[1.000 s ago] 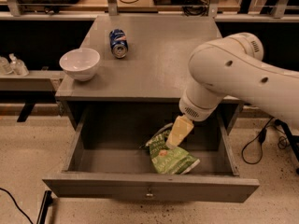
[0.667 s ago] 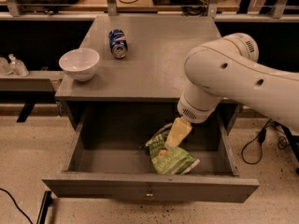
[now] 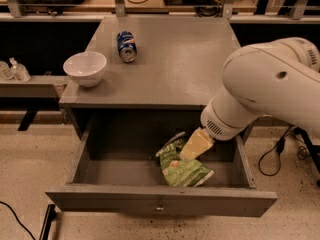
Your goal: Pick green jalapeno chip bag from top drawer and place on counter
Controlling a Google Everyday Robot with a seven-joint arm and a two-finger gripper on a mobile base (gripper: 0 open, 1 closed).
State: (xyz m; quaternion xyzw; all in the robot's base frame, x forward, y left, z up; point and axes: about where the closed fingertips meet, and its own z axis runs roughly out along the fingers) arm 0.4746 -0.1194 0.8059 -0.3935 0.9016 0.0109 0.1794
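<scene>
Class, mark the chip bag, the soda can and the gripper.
green jalapeno chip bag (image 3: 189, 174), camera view, its lower half.
blue soda can (image 3: 126, 46), camera view, its side.
gripper (image 3: 190, 151), camera view, its tip, inside the top drawer (image 3: 100, 197).

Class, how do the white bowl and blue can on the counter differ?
The white bowl stands upright; the blue can lies on its side. The bowl is wider than the can and nearer the front. Both rest on the counter; the gripper is down in the top drawer at the green chip bag.

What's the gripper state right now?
Gripper: in the top drawer, at the green jalapeno chip bag; state cannot be told.
</scene>
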